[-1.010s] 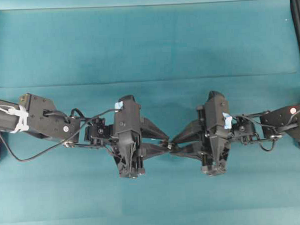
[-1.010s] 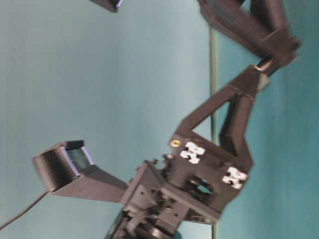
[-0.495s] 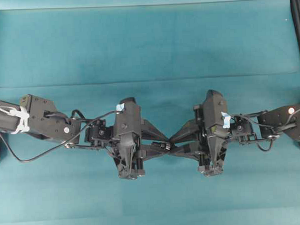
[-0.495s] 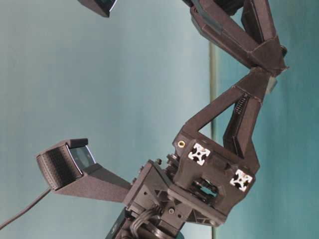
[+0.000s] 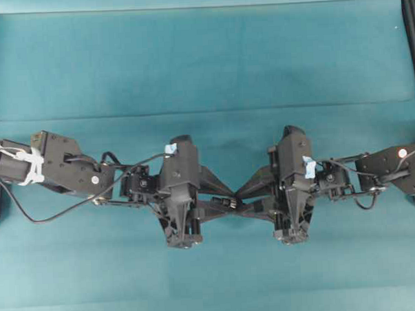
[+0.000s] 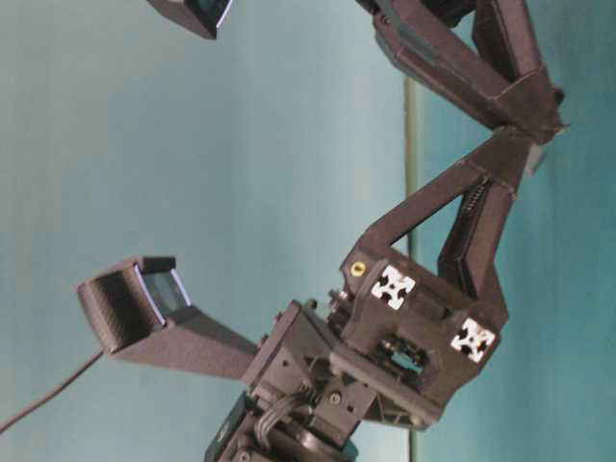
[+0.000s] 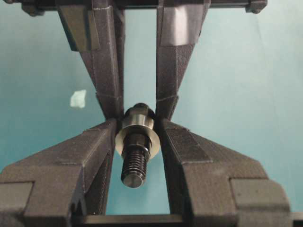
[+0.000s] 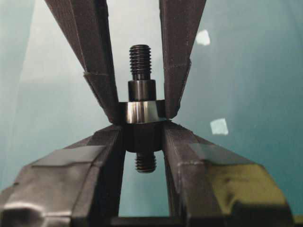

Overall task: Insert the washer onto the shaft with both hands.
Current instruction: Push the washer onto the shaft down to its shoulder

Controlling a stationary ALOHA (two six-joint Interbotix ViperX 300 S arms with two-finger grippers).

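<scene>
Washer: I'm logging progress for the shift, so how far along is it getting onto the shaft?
Done: the washer already rings the shaft, past its threaded end. In hand: the left gripper clamps the washer, and the right gripper is shut on the shaft's dark body. Left: letting go. Whether the washer is fully seated, I cannot tell.

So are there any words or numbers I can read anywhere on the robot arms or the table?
No readable words, numbers or brand names show in any view.
White cross-shaped marks on the black gripper body: patterns, not letters.
Pale-blue tape squares on the green table cover: blank.
Blue tape on the left gripper and right gripper: blank.
The washer and shaft: no markings visible.
</scene>
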